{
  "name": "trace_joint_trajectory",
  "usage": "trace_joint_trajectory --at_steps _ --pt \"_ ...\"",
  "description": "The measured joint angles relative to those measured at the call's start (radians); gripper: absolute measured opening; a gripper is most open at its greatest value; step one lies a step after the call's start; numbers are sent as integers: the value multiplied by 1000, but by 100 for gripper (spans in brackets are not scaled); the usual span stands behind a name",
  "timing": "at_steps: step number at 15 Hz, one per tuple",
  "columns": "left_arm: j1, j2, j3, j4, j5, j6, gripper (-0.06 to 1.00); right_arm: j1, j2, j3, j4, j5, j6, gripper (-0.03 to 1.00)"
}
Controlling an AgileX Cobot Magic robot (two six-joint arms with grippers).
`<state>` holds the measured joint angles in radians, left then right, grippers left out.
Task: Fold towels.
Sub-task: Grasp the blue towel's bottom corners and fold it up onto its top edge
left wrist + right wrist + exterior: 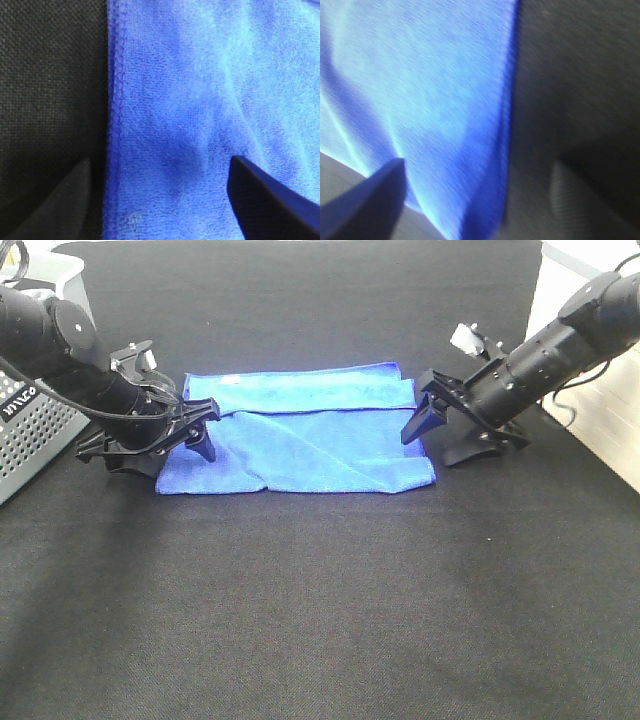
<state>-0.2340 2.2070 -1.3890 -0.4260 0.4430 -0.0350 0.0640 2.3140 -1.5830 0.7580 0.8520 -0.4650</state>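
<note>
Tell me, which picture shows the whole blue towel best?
The exterior high view: the whole towel shows, partly folded. The left wrist view shows only one hemmed edge; the right wrist view only a blurry edge.

You have open tabletop [320, 620] across the whole near half and along the far strip behind the blue towel [300, 445]. The left gripper [207, 430] and right gripper [420, 410] block the towel's two ends. A grey perforated crate [30, 440] crowds the left arm's outer side.
</note>
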Motion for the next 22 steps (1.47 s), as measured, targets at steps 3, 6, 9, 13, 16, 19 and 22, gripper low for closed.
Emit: trace_joint_trajectory --at_steps 3,6,9,13,16,19,22 --pt "0 8 -1 -4 -21 0 46 22 27 -2 38 -9 -15 41" --pt "0 15 -1 -15 -11 18 8 23 38 -2 27 -9 2 10" --pt "0 -7 1 -14 61 42 1 23 34 0 13 10 19 0" --pt "0 -54 10 40 217 61 1 23 -68 94 -41 38 50 0" --pt "0 -172 135 57 263 93 1 23 -175 315 -54 -5 48 0" --pt "0 -281 306 63 263 102 1 24 -249 475 -53 -38 36 0" --pt "-5 -349 441 59 254 116 1 27 -357 664 -46 -75 33 0"
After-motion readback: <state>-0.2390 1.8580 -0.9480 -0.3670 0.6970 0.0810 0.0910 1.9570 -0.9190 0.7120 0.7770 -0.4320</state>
